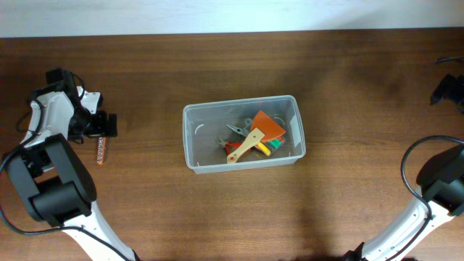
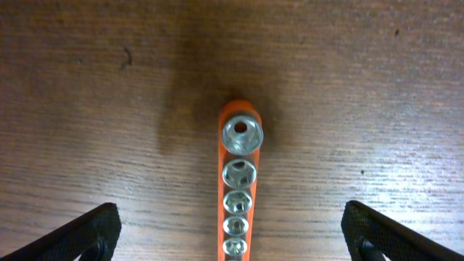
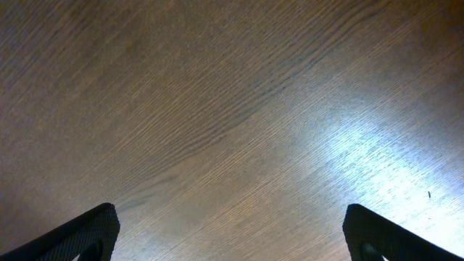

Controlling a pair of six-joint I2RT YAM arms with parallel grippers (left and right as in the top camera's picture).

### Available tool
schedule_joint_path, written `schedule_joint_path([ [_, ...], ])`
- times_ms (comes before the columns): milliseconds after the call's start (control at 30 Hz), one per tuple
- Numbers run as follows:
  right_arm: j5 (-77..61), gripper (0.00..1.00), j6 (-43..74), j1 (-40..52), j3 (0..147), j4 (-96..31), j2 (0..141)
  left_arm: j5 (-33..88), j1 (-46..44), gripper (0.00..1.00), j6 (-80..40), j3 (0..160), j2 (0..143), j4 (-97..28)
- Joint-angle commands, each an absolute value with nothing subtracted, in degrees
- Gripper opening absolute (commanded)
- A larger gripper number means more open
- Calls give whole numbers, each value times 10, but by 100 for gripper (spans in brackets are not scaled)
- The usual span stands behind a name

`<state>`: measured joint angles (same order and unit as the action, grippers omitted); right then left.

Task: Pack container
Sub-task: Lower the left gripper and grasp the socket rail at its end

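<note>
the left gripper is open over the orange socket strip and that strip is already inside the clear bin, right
One thing is wrong: the socket strip lies on the table, apart from the clear bin, as the overhead view shows. The left gripper is indeed open over it.

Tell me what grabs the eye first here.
The clear container sits in the middle of the table, holding a jumble of hand tools, orange and yellow among them. Toward the left edge, an orange socket rail lies under the open left gripper.
</note>
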<state>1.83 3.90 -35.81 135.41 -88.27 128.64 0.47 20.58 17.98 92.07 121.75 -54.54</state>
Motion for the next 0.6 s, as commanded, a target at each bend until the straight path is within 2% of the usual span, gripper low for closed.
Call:
schedule_joint_path([
  [0, 15, 99, 41, -355, 1355, -883, 1277, 8, 207, 99, 176, 921, 1229, -538],
  [567, 15, 99, 41, -355, 1355, -883, 1277, 13, 207, 99, 176, 920, 1262, -536],
])
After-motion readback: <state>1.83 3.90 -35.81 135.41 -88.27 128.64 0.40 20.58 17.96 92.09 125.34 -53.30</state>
